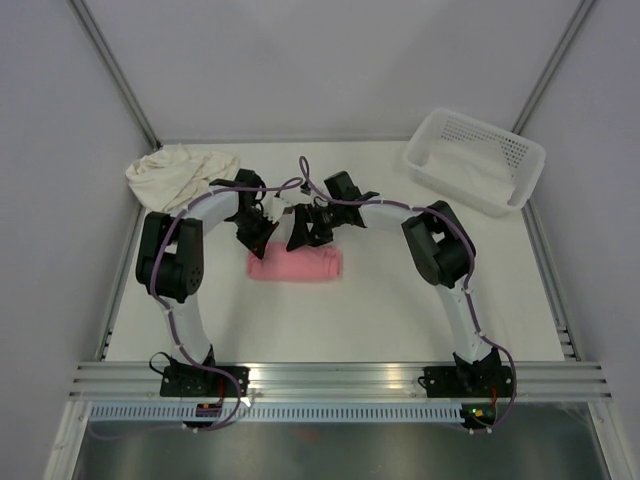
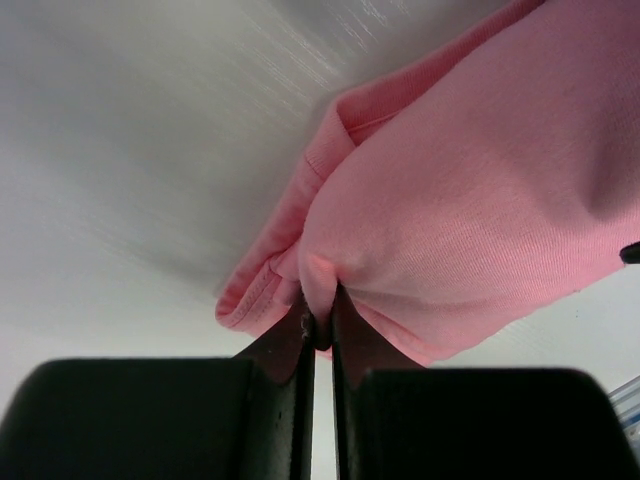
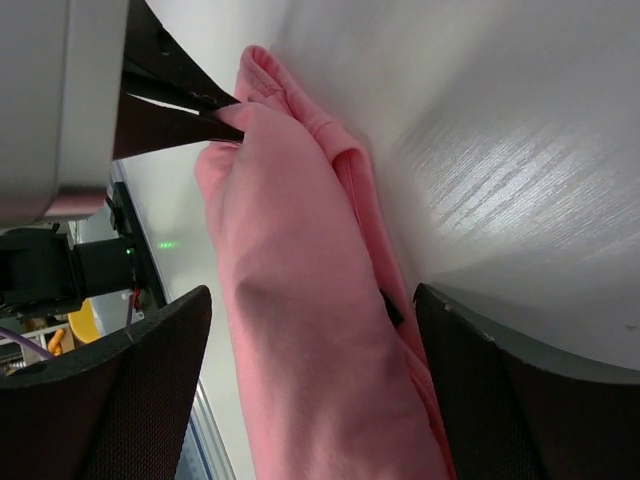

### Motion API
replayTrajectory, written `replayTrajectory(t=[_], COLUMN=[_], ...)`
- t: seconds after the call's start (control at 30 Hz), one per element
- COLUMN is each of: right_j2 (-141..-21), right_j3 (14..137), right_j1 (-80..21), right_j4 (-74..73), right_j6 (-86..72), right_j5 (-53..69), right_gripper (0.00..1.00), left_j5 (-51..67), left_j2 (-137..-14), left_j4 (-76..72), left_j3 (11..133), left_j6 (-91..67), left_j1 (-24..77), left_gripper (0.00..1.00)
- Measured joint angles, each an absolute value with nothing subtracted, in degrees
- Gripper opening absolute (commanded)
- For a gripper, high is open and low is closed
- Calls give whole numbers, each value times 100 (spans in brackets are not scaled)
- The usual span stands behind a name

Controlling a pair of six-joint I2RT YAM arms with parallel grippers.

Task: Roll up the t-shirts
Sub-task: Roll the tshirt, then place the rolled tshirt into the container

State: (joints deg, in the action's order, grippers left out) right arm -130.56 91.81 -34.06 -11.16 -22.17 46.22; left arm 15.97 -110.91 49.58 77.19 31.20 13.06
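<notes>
The salmon pink t-shirt [image 1: 295,266] lies rolled into a short log in the middle of the table. My left gripper [image 1: 262,240] is at the roll's left end, shut on a small fold of pink cloth [image 2: 322,300]. My right gripper [image 1: 300,236] stands open over the roll, which runs between its two wide-set fingers [image 3: 130,390] with a gap on the left side. The pink t-shirt [image 3: 300,330] fills the right wrist view, with the left gripper's tips [image 3: 195,110] pinching its far end. The cream t-shirt [image 1: 178,172] sits crumpled at the back left.
A white perforated basket [image 1: 485,135] stands at the back right with pale cloth inside. Metal rails run along the table's left and right edges. The aluminium frame and both arm bases line the near edge.
</notes>
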Motion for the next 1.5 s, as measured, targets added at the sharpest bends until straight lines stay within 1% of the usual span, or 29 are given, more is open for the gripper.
replayTrajectory(t=[0.03, 0.17, 0.23, 0.27, 0.4, 0.53, 0.57, 0.6, 0.63, 0.67, 0.7, 0.73, 0.83, 0.87, 0.9, 0.93, 1.0, 1.3, 1.5], right_j2=[-13080, -13174, -13218, -13225, -13249, -13251, -13251, -13251, -13251, -13251, -13251, -13251, -13264, -13279, -13290, -13294, -13294, -13294, -13262], right_j3=[9188, 9188, 9174, 9148, 9035, 8801, 8726, 8674, 8617, 8562, 8486, 8416, 8329, 8324, 8326, 8326, 8331, 8377, 8436], right_j1=[-3415, -3481, -3546, -3581, -3675, -3682, -3684, -3688, -3693, -3693, -3697, -3697, -3701, -3701, -3701, -3701, -3701, -3616, -3177], right_j4=[-1109, -1061, -1024, -996, -961, -615, -519, -440, -362, -257, -119, -10, 211, 250, 276, 285, 298, 309, 368], right_j6=[-2224, -2292, -2324, -2340, -2394, -2591, -2657, -2724, -2792, -2862, -2945, -3039, -3218, -3269, -3297, -3328, -3376, -3634, -3817], right_j5=[4672, 4873, 4947, 4989, 5127, 5284, 5332, 5367, 5371, 5374, 5376, 5387, 5371, 5369, 5369, 5365, 5352, 5159, 4873], right_gripper=[87, 74, 70, 65, 61, 53, 48, 47, 42, 40, 38, 34, 27, 21, 18, 11, 1, 0, 0], left_j5=[1590, 1553, 1551, 1551, 1551, 1553, 1553, 1553, 1553, 1555, 1555, 1553, 1549, 1531, 1511, 1496, 1476, 1334, 1227], left_j2=[-11100, -11148, -11174, -11177, -11177, -11177, -11177, -11177, -11177, -11177, -11177, -11177, -11177, -11183, -11187, -11196, -11218, -11273, -11268], left_j4=[4960, 4958, 4958, 4956, 4941, 4939, 4936, 4936, 4936, 4936, 4936, 4936, 4939, 4939, 4939, 4945, 4956, 4899, 4890], left_j3=[7734, 7828, 7867, 7874, 7881, 7881, 7881, 7881, 7881, 7881, 7881, 7885, 7924, 7959, 8007, 8077, 8254, 9321, 9651], left_j6=[3142, 3179, 3181, 3181, 3181, 3181, 3181, 3181, 3181, 3181, 3181, 3179, 3177, 3177, 3177, 3164, 3135, 2969, 2801], left_j1=[1319, 1332, 1332, 1332, 1332, 1332, 1332, 1332, 1332, 1332, 1332, 1332, 1334, 1332, 1332, 1332, 1332, 1319, 1212], left_gripper=[9, 9, 9, 9, 9, 9, 10, 9, 10, 11, 12, 17, 25, 29, 32, 32, 33, 33, 33])
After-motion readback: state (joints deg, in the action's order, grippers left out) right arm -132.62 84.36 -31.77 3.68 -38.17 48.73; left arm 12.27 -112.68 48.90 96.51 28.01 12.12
